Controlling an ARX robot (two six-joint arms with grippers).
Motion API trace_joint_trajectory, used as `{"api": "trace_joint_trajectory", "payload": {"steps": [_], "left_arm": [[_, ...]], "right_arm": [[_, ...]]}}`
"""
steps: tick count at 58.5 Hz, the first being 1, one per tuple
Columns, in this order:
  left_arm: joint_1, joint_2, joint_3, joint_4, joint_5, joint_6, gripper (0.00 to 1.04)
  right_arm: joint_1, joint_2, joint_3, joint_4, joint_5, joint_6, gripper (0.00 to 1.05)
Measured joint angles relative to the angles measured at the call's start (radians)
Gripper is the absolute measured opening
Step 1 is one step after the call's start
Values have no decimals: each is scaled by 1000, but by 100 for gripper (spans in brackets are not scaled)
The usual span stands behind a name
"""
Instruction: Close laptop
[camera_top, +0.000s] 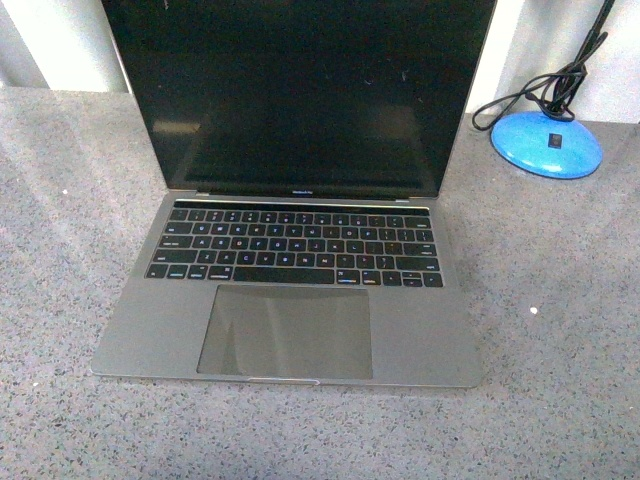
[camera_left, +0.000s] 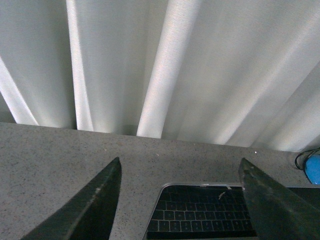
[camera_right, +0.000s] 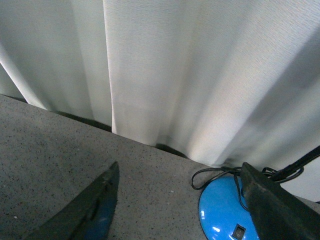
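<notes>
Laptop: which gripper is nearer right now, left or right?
Left, judging by the wrist views. The left gripper, open, has the laptop framed between its fingers. The right gripper, also open, faces the blue lamp base, and no laptop shows in its view.

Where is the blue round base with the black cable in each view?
Front view: blue base on the table, right of the laptop.
Left wrist view: blue base, a sliver at the frame edge, beyond the laptop.
Right wrist view: blue base between the jaws, partly behind one.
Shared landmark: its coiled black cable.
</notes>
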Motion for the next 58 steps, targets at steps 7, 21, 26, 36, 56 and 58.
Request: {"api": "trace_joint_trajectory", "payload": {"steps": [7, 21, 26, 36, 56, 58], "left_arm": [[4, 61, 84, -66, 34, -62, 34], [5, 107, 189, -125, 50, -85, 4], [5, 115, 225, -163, 51, -88, 4], [9, 148, 264, -231, 70, -140, 4], [4, 180, 269, -246, 105, -225, 4], [2, 178, 269, -246, 109, -233, 4]], "right_arm": [[2, 54, 82, -40, -43, 19, 40], [21, 122, 204, -93, -64, 43, 1], [29, 149, 252, -115, -62, 66, 1], [45, 176, 287, -132, -58, 119, 1], [70, 183, 267, -132, -58, 210, 1], [73, 183, 259, -130, -62, 222, 1]]}}
